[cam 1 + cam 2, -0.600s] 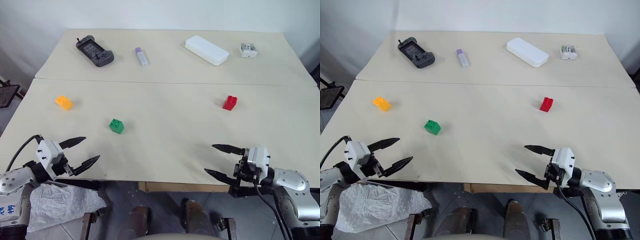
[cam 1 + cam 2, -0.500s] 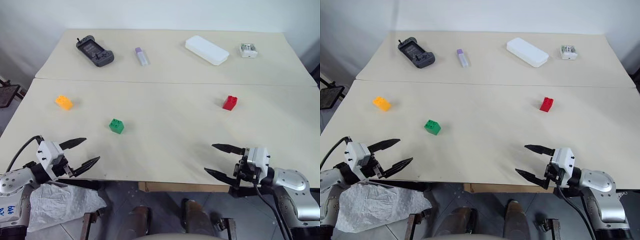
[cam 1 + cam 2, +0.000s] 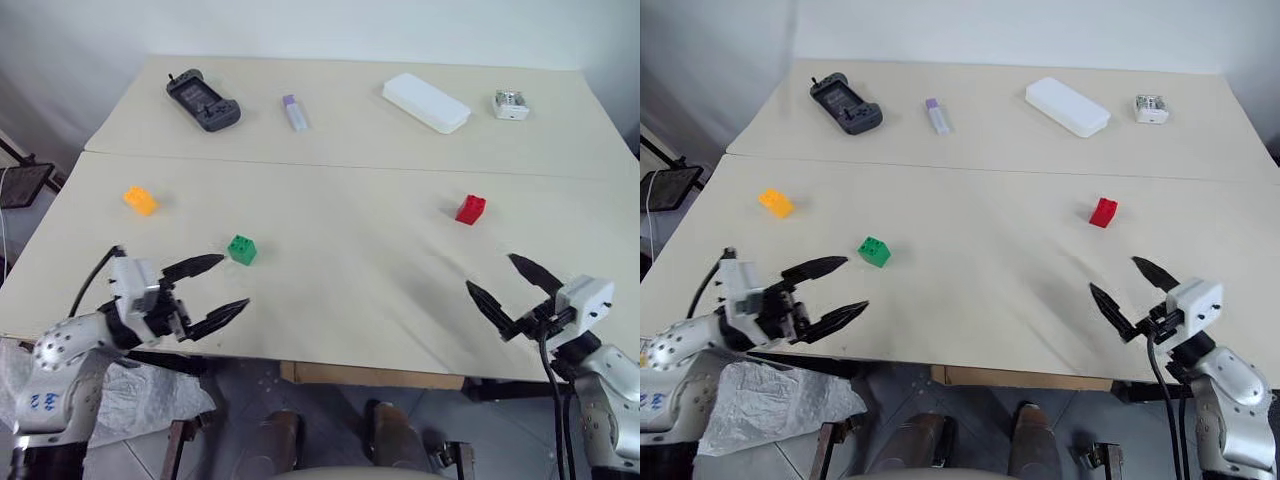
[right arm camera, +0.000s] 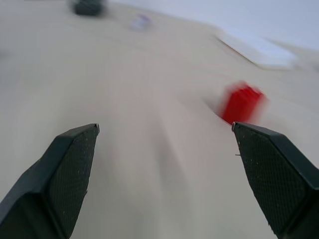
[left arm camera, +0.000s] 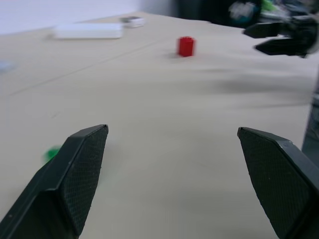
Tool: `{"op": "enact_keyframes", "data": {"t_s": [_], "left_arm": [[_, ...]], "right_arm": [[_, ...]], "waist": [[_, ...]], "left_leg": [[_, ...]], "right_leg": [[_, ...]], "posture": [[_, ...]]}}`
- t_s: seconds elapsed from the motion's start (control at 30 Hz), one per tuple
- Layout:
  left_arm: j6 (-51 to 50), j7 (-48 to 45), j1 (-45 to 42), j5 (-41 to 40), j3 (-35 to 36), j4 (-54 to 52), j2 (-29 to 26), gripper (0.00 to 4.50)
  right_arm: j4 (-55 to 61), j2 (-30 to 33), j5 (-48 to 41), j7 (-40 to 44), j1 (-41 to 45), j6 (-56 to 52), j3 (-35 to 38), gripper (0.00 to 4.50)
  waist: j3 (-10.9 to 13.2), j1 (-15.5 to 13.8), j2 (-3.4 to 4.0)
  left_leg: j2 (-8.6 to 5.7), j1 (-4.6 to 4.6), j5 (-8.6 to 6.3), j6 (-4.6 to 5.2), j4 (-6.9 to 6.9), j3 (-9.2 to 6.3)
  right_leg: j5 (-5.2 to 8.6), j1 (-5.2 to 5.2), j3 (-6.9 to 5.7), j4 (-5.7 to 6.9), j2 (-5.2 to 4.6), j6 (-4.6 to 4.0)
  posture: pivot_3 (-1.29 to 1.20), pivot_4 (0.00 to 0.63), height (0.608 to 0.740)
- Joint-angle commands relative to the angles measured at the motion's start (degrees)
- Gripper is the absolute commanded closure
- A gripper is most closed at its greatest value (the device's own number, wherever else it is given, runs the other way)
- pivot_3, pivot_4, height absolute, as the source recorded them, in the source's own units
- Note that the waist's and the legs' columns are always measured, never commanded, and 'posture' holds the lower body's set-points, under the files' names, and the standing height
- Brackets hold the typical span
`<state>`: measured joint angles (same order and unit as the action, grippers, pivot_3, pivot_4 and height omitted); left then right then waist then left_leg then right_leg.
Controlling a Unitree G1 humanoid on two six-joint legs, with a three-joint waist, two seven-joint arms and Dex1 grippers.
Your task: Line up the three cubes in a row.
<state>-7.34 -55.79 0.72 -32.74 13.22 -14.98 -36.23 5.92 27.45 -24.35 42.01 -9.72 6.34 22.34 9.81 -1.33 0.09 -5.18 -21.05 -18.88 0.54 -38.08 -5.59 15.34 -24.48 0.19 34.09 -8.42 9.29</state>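
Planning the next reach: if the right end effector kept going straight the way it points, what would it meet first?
Probably the red cube: it lies ahead of the open right end effector, slightly off-centre, with bare table between.

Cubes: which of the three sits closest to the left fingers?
The green cube, just beyond the left fingers; the orange-yellow cube and red cube lie farther off.

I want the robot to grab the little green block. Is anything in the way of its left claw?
No. Only bare beige table lies between the open left gripper and the small green studded plastic block, which sits just past its fingertips.
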Motion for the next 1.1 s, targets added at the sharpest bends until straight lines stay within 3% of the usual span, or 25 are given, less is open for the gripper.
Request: {"op": "enact_keyframes", "data": {"t_s": [0.03,0.27,0.43,0.77,1.1], "left_arm": [[2.45,-1.78,-1.78,2.61,-3.17,0.75,0.42,0.11],[3.62,-3.32,-6.17,3.74,-5.65,4.99,1.13,0.11],[4.28,-3.81,-8.03,4.59,-6.62,5.94,1.68,0.11],[4.24,-1.42,-9.64,3.61,-6.41,5.00,4.25,0.11],[2.44,0.20,-11.63,1.92,-5.92,3.40,5.91,0.11]], "right_arm": [[1.91,-1.84,3.74,-5.40,1.51,1.44,-0.96,0.00],[7.85,-5.74,12.05,-25.10,18.03,-24.88,-10.04,0.00],[3.99,-8.49,16.09,-34.52,31.15,-32.94,-11.19,0.00],[-9.87,-12.67,21.88,-43.98,43.55,-36.27,-13.87,0.00],[-14.06,-14.73,21.99,-47.66,45.55,-35.05,-12.66,0.00]], "waist": [[-0.02,0.75,0.03],[-0.01,2.33,0.04],[-0.01,1.81,0.04],[-0.01,1.77,0.04],[-0.01,2.58,0.04]], "left_leg": [[0.01,0.03,0.00,0.00,0.01,0.10],[0.37,0.17,0.08,-0.19,0.02,0.19],[0.33,0.07,0.08,-0.19,0.00,0.10],[0.21,-0.09,0.05,-0.13,0.04,0.01],[0.21,-0.09,0.05,-0.13,0.04,0.00]], "right_leg": [[0.00,-0.03,0.07,0.01,0.02,0.00],[0.05,-0.13,0.17,0.33,0.15,-0.09],[0.05,-0.21,0.15,0.55,0.15,-0.09],[0.05,-0.32,0.13,0.54,0.11,-0.12],[0.05,-0.34,0.12,0.57,0.12,-0.12]], "posture": [[0.00,0.150,0.740],[0.00,0.150,0.740],[0.00,0.150,0.740],[0.00,0.150,0.740],[0.00,0.150,0.740]]}}
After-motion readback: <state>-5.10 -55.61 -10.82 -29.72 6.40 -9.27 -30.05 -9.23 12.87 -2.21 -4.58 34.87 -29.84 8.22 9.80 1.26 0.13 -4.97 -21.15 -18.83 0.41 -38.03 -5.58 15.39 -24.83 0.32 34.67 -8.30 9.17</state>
